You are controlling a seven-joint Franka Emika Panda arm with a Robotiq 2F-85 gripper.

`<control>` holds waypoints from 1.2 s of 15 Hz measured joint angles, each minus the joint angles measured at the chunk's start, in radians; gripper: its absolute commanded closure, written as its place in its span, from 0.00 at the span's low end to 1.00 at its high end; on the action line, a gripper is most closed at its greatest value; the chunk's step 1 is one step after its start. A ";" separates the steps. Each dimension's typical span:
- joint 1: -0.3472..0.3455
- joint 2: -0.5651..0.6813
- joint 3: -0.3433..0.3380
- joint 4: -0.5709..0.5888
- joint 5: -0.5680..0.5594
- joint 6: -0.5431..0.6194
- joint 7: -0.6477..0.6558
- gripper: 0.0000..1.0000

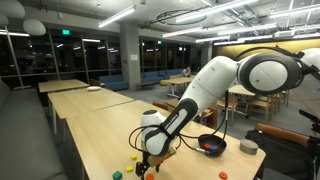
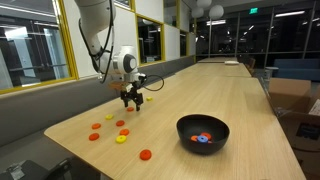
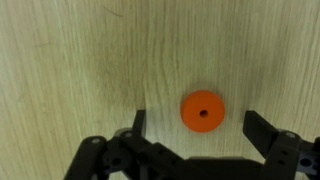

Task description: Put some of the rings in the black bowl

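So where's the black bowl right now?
In an exterior view the black bowl sits on the table, right of the loose rings and well apart from the gripper.

Long pale wooden tables (image 1: pixel 85 100) in rows; concrete column (image 1: pixel 130 55); ceiling strip lights (image 1: pixel 116 17); yellow-framed dark windows (image 2: pixel 35 40).

The arm (image 1: pixel 215 85) consists of glossy white rounded segments joined by dark grey rings. The gripper (image 2: pixel 131 98) is black, with two angular linkage fingers (image 3: pixel 262 130).

both exterior views share the table (image 1: pixel 90 135), wrist close, downward
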 measured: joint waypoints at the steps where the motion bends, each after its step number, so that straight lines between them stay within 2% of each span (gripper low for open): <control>1: 0.000 0.000 0.000 -0.002 0.000 0.000 0.000 0.00; 14: 0.015 -0.005 -0.019 -0.009 -0.007 -0.002 0.000 0.00; 15: 0.016 -0.005 -0.020 -0.009 -0.007 -0.002 0.000 0.25; 16: 0.017 -0.005 -0.021 -0.009 -0.008 -0.003 0.000 0.26; 18: 0.018 -0.005 -0.024 -0.009 -0.008 -0.004 0.000 0.42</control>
